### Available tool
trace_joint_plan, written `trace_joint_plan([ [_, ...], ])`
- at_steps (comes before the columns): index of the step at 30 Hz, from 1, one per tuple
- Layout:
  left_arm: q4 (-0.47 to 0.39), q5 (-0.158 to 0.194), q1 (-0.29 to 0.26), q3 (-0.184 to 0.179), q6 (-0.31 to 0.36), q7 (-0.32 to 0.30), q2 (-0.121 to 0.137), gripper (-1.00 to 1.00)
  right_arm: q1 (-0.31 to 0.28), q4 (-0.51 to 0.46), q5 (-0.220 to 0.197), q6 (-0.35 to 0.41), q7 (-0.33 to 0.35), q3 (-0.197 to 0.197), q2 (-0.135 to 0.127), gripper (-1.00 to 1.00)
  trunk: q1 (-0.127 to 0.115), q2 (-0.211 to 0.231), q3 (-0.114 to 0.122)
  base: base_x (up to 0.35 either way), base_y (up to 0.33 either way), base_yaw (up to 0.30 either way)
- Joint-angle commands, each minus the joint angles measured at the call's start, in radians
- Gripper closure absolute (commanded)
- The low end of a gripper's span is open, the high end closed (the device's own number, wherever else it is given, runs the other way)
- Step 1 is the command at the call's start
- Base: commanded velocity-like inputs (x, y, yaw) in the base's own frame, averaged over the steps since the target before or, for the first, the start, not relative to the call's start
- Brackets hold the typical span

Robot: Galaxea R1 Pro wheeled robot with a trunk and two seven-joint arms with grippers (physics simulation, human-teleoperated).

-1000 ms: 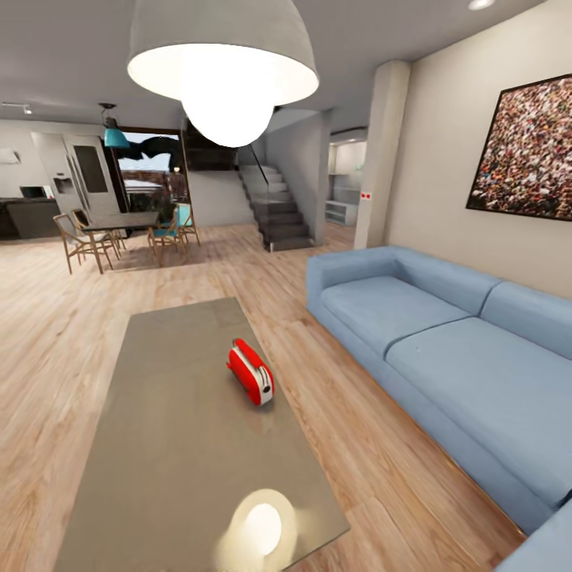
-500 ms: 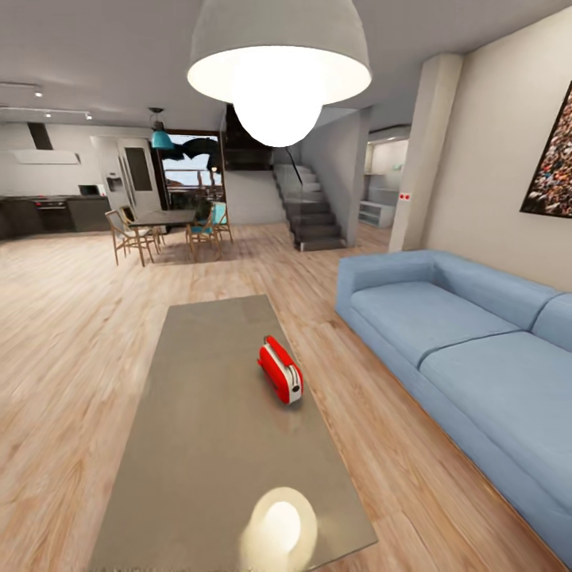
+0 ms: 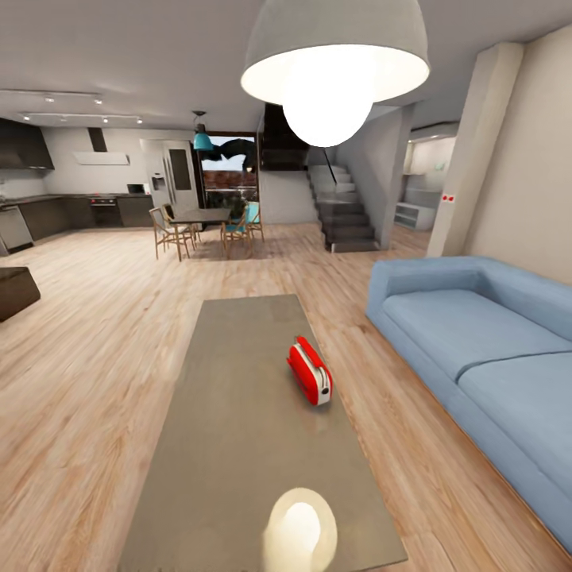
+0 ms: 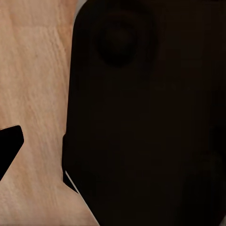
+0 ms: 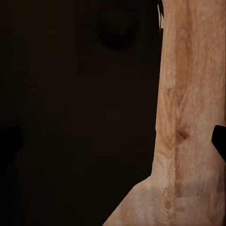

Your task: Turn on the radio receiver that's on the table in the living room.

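Where the grey table (image 3: pixel 238 445) runs lengthwise away from the head camera, the red radio (image 3: pixel 309 371) is seen standing on its top, near the long edge that faces the sofa (image 3: pixel 477 334) and about halfway along the table. A white end face of the radio is turned toward the camera. A bright round reflection (image 3: pixel 300 531) of the hanging lamp (image 3: pixel 334 59) lies on the near end of the tabletop, well apart from the radio. Nothing else is seen on the table, and bare wood floor (image 3: pixel 87 373) lies on both of its long sides. Farther back, a dining table with chairs (image 3: pixel 202 226), a dark kitchen counter (image 3: pixel 87 210) and a staircase (image 3: pixel 343 214) are seen. A dark block (image 3: pixel 14 290) sits at the far left edge of the room. No writing or brand can be read on the radio or elsewhere.

In the left wrist view a dark body (image 4: pixel 150 117) is seen over plank flooring (image 4: pixel 33 84), with a black tip (image 4: pixel 8 143) at one edge. In the right wrist view a similar dark mass (image 5: pixel 75 113) is seen beside a strip of flooring (image 5: pixel 188 117). Whether either pair of fingers is open or closed cannot be told, and the radio's place relative to them cannot be judged.
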Motion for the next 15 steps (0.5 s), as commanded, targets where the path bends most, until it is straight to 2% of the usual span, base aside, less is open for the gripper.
trace_joint_plan([
  [1,0.000,0.000,0.000,0.000,0.000,0.000,0.000,-1.00,0.000,0.000,0.000,0.000,0.000,0.000,0.000,-1.00,0.000,0.000,0.000,0.000,0.000,0.271],
  [4,0.000,0.000,0.000,0.000,0.000,0.000,0.000,-1.00,0.000,0.000,0.000,0.000,0.000,0.000,0.000,-1.00,0.000,0.000,0.000,0.000,0.000,0.205],
  [8,0.000,0.000,0.000,-0.001,0.000,0.000,0.001,-1.00,0.000,0.000,0.000,0.000,0.000,0.000,0.000,-1.00,0.000,0.000,0.000,0.024,0.000,0.056],
  [15,0.000,0.000,0.000,-0.001,0.000,0.000,0.001,-1.00,0.000,0.000,0.000,0.000,0.000,0.000,0.000,-1.00,0.000,0.000,0.000,0.277,0.000,0.003],
])
